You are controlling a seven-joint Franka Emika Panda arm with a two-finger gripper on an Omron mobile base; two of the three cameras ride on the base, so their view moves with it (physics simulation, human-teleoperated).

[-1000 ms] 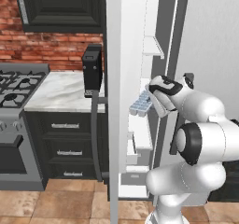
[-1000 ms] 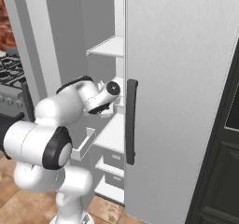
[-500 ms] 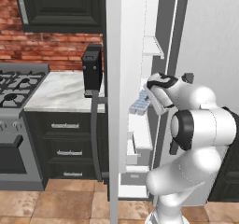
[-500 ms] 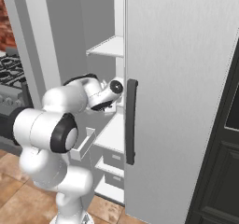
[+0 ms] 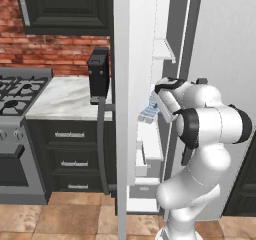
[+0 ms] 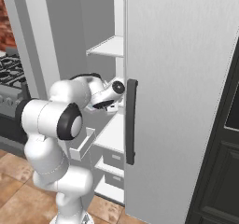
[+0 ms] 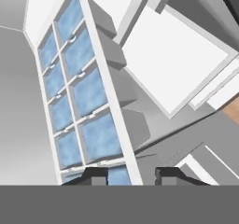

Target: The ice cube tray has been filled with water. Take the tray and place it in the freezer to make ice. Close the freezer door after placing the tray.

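No brand, label or writing can be read on any surface here. At the far left of the left base view a stove (image 5: 17, 91) with black grates stands against a red brick wall (image 5: 45, 51), under a dark upper cabinet (image 5: 65, 6). Next comes a marble counter (image 5: 62, 101) over dark drawers (image 5: 70, 161), with a dark coffee machine at its right end. The floor (image 5: 60, 219) is of warm brown tiles.

Right of the counter the freezer door (image 5: 125, 109) stands open, edge-on to the camera, its dark bar handle (image 5: 101, 144) facing the counter. Behind it the freezer (image 5: 150, 149) shows white shelves and drawers. The ice cube tray (image 5: 149, 110) is inside the opening, tilted, just above a white shelf, at the tip of the gripper (image 5: 158, 105).

In the hand view the tray (image 7: 79, 92) runs steeply away from the fingertips (image 7: 95, 175), its cells tinted pale blue with water (image 7: 98, 136). The fingers appear to pinch the tray's near rim, though the contact itself is cut off by the frame.

In the right base view the plain silver fridge door (image 6: 182, 101) fills the right side.
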